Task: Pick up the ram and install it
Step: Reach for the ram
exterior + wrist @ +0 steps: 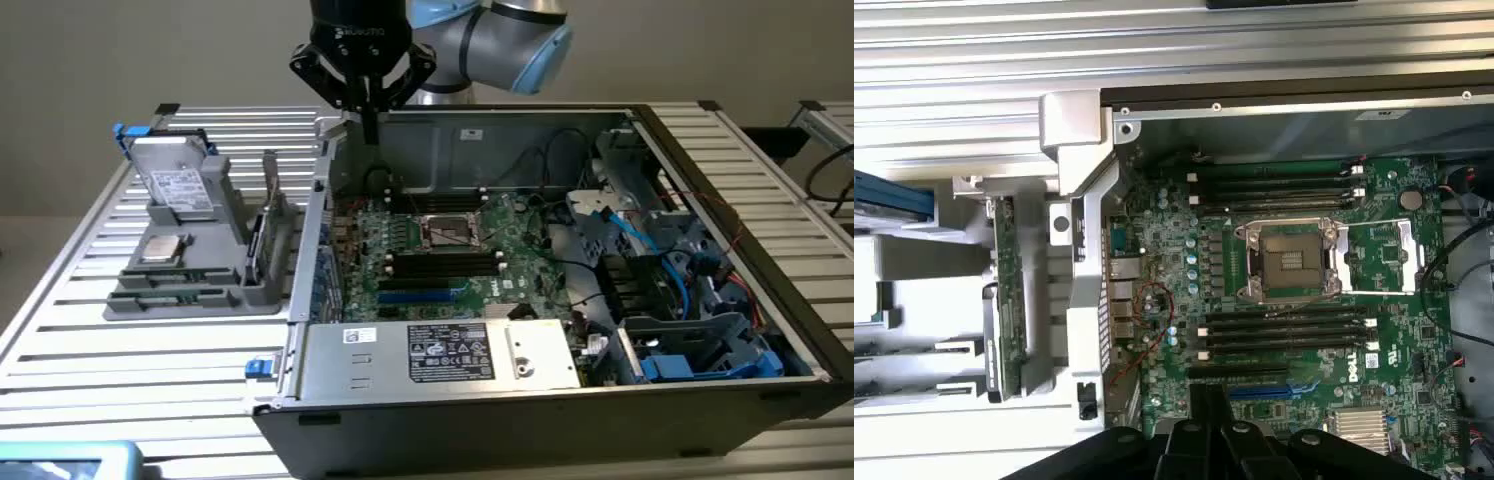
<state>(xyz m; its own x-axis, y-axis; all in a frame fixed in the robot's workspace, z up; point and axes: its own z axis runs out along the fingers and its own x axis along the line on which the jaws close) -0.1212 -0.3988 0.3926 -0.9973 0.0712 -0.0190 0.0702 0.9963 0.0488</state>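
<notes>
Ram (1007,280) stands on edge in the gray holder (260,295) beside the computer case (534,420), end effector (370,125) clenched empty overhead.

Mostly bare metal, with some dull plastic and shiny green boards.
The tabletop (67,330) is ribbed silver metal that shines a bit. The computer case (534,425) is dull grey metal, darker on the outside. The big board (514,225) inside it is smooth, glossy green. The ram (1008,270) is a thin green board too, and it sits in a matt grey plastic holder (200,292). The hard drive (176,185) is shiny silver metal with a white paper label. The tool (368,125) looks matt black. The arm (521,35) is smooth grey with glossy light blue caps.
</notes>
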